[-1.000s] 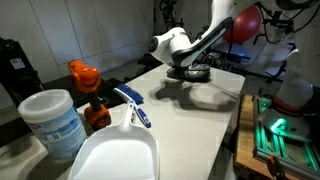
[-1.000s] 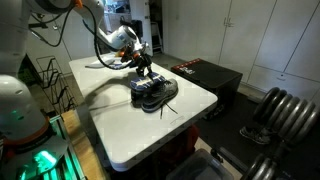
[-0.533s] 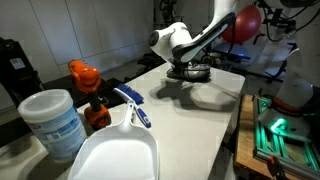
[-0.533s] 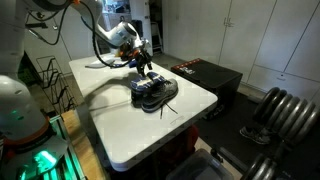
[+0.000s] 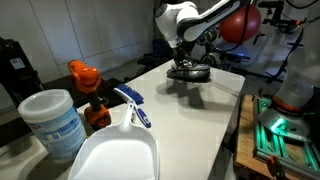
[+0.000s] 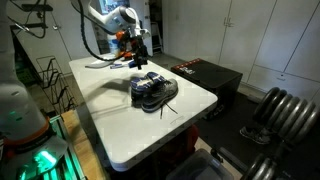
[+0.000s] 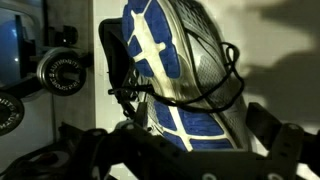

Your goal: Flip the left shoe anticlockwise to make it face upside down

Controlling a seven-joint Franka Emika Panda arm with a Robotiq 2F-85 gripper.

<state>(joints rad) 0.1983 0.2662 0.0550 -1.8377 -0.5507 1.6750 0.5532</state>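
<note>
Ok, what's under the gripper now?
A shoe lying with its sole towards the wrist camera, blue and white tread showing, laces trailing beside it. The gripper hangs above, apart from it. Whatever lies beneath the shoe is covered.

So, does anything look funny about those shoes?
Yes. In the wrist view, one shoe is tipped over, so its blue and white sole shows instead of resting on the table. Its laces hang loose.
</note>
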